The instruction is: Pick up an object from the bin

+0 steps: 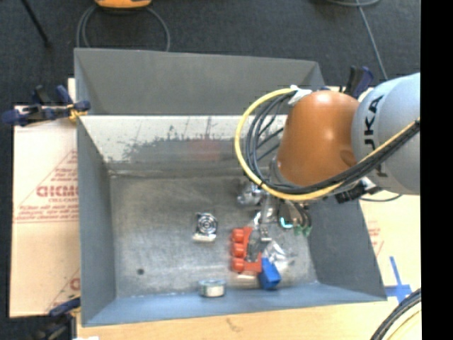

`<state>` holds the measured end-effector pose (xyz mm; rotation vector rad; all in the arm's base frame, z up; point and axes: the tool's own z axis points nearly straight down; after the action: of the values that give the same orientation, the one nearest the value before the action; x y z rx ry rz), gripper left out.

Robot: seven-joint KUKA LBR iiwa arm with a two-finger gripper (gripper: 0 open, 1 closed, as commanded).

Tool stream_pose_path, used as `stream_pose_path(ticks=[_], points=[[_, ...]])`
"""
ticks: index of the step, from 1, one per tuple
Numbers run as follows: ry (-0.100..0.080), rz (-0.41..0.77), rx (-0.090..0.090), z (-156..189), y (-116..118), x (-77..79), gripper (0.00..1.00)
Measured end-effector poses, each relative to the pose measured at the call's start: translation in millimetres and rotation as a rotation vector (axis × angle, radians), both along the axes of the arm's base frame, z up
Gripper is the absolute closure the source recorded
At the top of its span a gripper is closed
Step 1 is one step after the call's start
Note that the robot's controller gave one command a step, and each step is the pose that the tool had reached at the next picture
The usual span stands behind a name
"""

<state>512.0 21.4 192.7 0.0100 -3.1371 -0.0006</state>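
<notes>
My gripper (265,219) hangs low in the right part of the bin, partly hidden by the arm's orange cover. Just below and left of it lies a red plastic piece (241,249) made of blocky segments. A blue block (269,275) rests near the front wall, beside a crumpled clear wrapper (282,255). The gripper stands right above the upper end of the red piece and the wrapper; whether it touches them cannot be told.
A small round silver metal part (206,225) lies on the bin floor left of the gripper. A grey round cap (211,287) sits at the front wall. The arm and its yellow and black cables cover the bin's right side.
</notes>
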Motion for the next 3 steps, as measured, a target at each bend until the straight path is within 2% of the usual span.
stream_pose_path(ticks=[1, 2, 3], points=[[-0.025, 0.33, 0.002, -117.3, 67.7, 21.5, 0.0], [-0.006, 0.292, -0.004, -80.1, -32.5, -12.6, 0.0], [-0.011, 0.358, 0.0, -109.3, -38.7, 33.6, 0.0]])
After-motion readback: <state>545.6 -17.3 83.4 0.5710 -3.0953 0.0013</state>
